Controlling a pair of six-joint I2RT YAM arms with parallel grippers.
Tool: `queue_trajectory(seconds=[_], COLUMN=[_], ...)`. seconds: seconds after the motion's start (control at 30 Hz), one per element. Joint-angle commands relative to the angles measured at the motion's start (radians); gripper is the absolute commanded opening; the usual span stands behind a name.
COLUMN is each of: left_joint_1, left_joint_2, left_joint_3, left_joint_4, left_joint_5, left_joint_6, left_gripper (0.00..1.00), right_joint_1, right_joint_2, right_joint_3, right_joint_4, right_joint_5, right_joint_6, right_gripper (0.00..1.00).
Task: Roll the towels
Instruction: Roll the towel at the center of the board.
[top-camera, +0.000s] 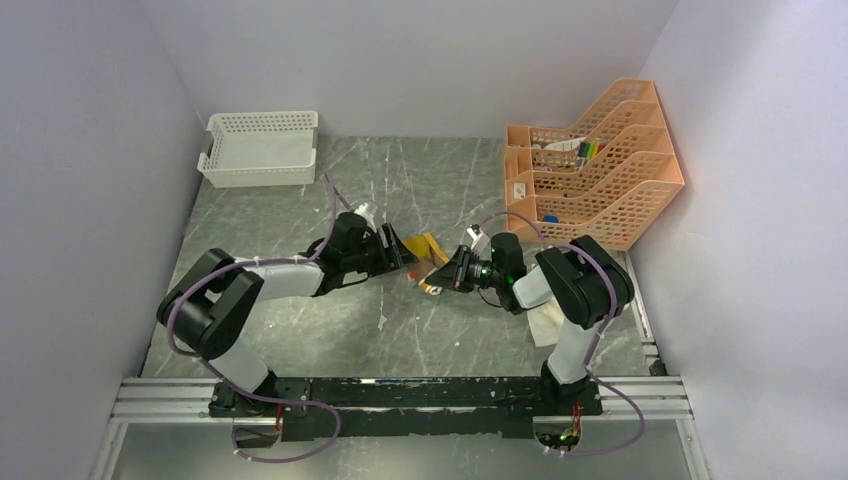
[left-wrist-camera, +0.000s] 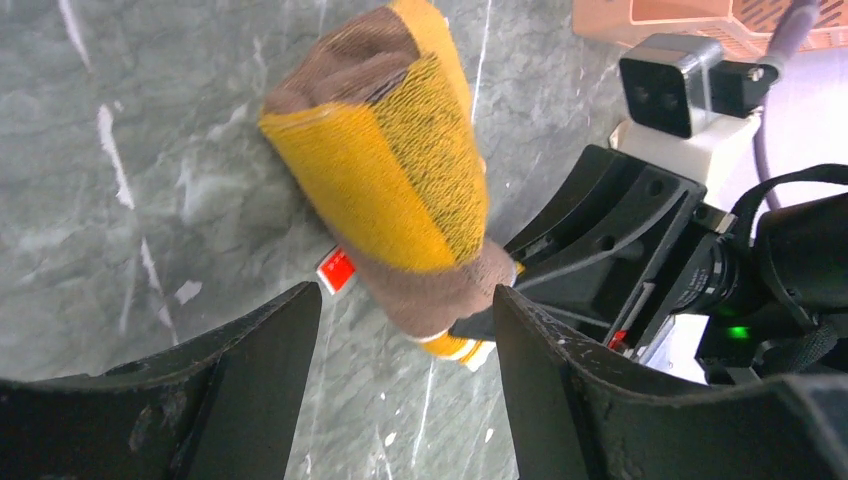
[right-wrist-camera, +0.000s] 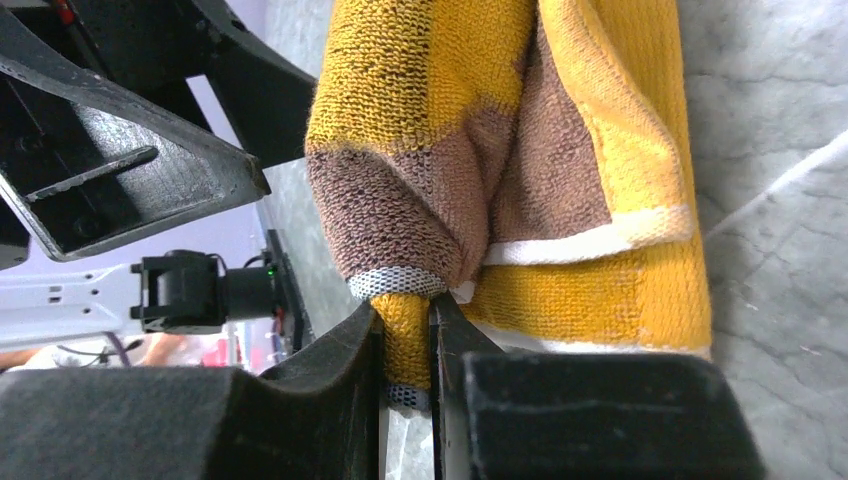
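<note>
The mustard-yellow and brown towel (top-camera: 428, 250) lies bunched and partly rolled on the table between both grippers. My right gripper (top-camera: 447, 272) is shut on the towel's yellow hem (right-wrist-camera: 405, 345), and the rest of the towel (right-wrist-camera: 520, 150) bulges just past the fingers. My left gripper (top-camera: 405, 256) is open, its fingers (left-wrist-camera: 255, 385) apart on either side of the towel's near end (left-wrist-camera: 400, 170) without touching it. The right gripper (left-wrist-camera: 590, 255) shows just right of the towel in the left wrist view. The cream towel (top-camera: 547, 321) lies flat under my right arm, mostly hidden.
A white lattice basket (top-camera: 260, 148) stands at the back left. An orange tiered file rack (top-camera: 600, 165) holding small items stands at the back right. The table is grey marbled stone (top-camera: 330, 320). The left gripper's body (right-wrist-camera: 120, 170) fills the right wrist view's upper left.
</note>
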Motion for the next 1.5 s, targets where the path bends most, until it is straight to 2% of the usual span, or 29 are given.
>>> queue_trajectory(seconds=[0.0,0.37,0.5,0.57,0.6,0.7,0.73,0.77,0.8,0.87,0.97,1.13,1.27,1.47], left_joint_1=[-0.020,-0.050,-0.058,-0.061,-0.061,-0.063,-0.063,-0.063,-0.063,-0.063,-0.063,-0.061,-0.061,-0.061], left_joint_2=[0.048,0.171,0.213,0.225,0.228,0.230,0.227,0.223,0.217,0.207,0.203,0.227,0.250,0.262], left_joint_3=[0.039,0.100,0.133,0.147,0.153,0.170,0.176,0.182,0.187,0.201,0.229,0.272,0.289,0.306], left_joint_4=[0.078,0.088,0.102,0.098,0.081,0.030,0.012,-0.013,-0.036,-0.084,-0.155,-0.217,-0.228,-0.247], left_joint_5=[-0.023,-0.067,-0.077,-0.092,-0.099,-0.123,-0.131,-0.140,-0.151,-0.169,-0.179,-0.159,-0.138,-0.115], left_joint_6=[0.025,0.051,0.050,0.049,0.049,0.059,0.065,0.072,0.080,0.097,0.118,0.131,0.125,0.122], left_gripper=[0.75,0.73,0.63,0.54,0.50,0.44,0.43,0.43,0.43,0.43,0.43,0.44,0.44,0.45], right_joint_1=[-0.003,-0.002,-0.002,-0.002,-0.002,0.013,0.030,0.054,0.083,0.174,0.287,0.443,0.535,0.591], right_joint_2=[0.051,-0.034,-0.030,-0.035,-0.053,-0.147,-0.190,-0.232,-0.276,-0.348,-0.415,-0.444,-0.393,-0.314], right_joint_3=[-0.009,0.026,0.031,0.036,0.043,0.106,0.133,0.159,0.186,0.224,0.242,0.225,0.243,0.272], right_joint_4=[0.141,-0.070,-0.080,-0.119,-0.156,-0.414,-0.517,-0.604,-0.688,-0.800,-0.874,-0.882,-0.888,-0.865], right_joint_5=[-0.085,-0.044,-0.053,-0.046,-0.037,0.078,0.152,0.238,0.374,0.573,0.784,0.971,1.070,1.119], right_joint_6=[0.107,-0.022,-0.028,-0.046,-0.070,-0.236,-0.312,-0.385,-0.470,-0.585,-0.686,-0.776,-0.807,-0.801], right_gripper=[0.00,0.00,0.00,0.08,0.15,0.45,0.50,0.60,0.68,0.74,0.75,0.74,0.73,0.72])
